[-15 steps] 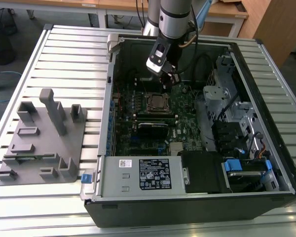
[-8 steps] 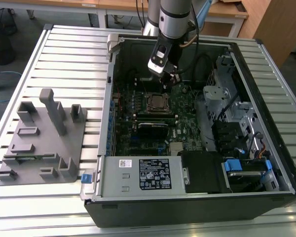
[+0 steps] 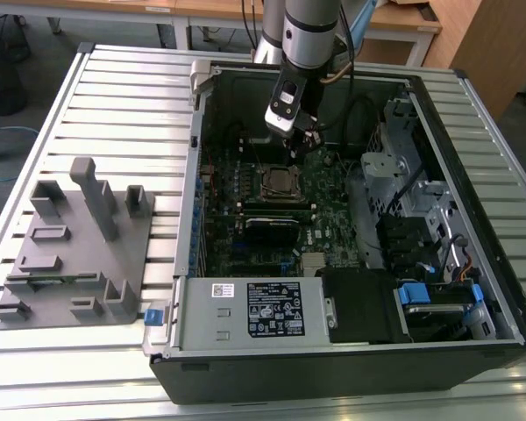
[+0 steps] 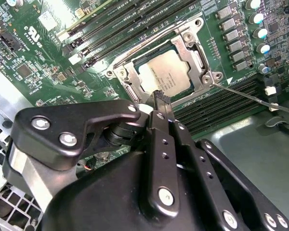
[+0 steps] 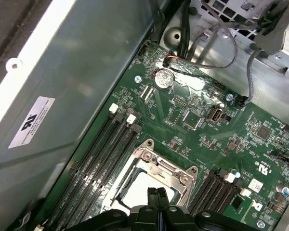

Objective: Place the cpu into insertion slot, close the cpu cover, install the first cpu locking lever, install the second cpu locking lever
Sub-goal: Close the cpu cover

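1. The cpu (image 4: pixel 164 76) lies flat in the insertion slot (image 3: pixel 263 180) on the green motherboard (image 3: pixel 329 202), its dull silver top facing up. Its top carries a few lines of fine dark print.
2. The cpu cover (image 4: pixel 126 76) lies down around the chip, which shows through its square window.
3. In the second wrist view a thin metal lever (image 4: pixel 253 95) runs out from one corner of the cover and crosses the long black memory slots (image 4: pixel 216 113). Whether it is latched cannot be told.
4. The gripper (image 4: pixel 161 97) is clenched with nothing between its fingers. Its tip hangs just beside one edge of the cover; whether it touches cannot be told.
5. The first wrist view shows the same closed tip (image 5: pixel 157 192) over the chip, along with things the other wrist view lacks: a coin battery (image 5: pixel 164 77) and a white sticker (image 5: pixel 32 121) with a bold black mark on the grey case wall.
6. The exterior view shows the whole open computer case (image 3: pixel 333 377) lying on a slatted metal surface (image 3: pixel 123 114), with the arm coming down from the far side.
7. At the near side of the case sits the power supply (image 3: pixel 263 311), whose black label has white print and symbols.
8. On the exterior view's left, well apart from the case, stands a grey holder block (image 3: pixel 74 254).
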You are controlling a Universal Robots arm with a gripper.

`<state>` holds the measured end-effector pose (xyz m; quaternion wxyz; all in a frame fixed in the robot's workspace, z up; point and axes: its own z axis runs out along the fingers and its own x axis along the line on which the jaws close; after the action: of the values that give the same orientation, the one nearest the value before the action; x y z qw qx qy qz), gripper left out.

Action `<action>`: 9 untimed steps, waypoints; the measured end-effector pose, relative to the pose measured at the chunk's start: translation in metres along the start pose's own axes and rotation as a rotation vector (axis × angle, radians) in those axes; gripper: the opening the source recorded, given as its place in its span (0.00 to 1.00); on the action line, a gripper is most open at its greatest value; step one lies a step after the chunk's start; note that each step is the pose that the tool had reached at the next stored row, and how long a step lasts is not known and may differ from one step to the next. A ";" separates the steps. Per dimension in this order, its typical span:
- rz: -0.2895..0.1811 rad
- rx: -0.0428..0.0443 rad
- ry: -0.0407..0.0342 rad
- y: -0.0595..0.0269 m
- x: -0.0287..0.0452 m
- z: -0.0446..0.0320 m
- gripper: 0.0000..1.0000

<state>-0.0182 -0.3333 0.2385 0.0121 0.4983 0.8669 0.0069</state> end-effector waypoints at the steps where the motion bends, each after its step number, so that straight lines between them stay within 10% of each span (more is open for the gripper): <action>1: 0.000 0.0000 0.0000 0.0000 0.0000 0.0000 0.11; 9: -0.016 -0.0002 0.0004 0.0000 0.0000 0.0000 0.11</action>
<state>-0.0182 -0.3333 0.2385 0.0120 0.4915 0.8708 0.0070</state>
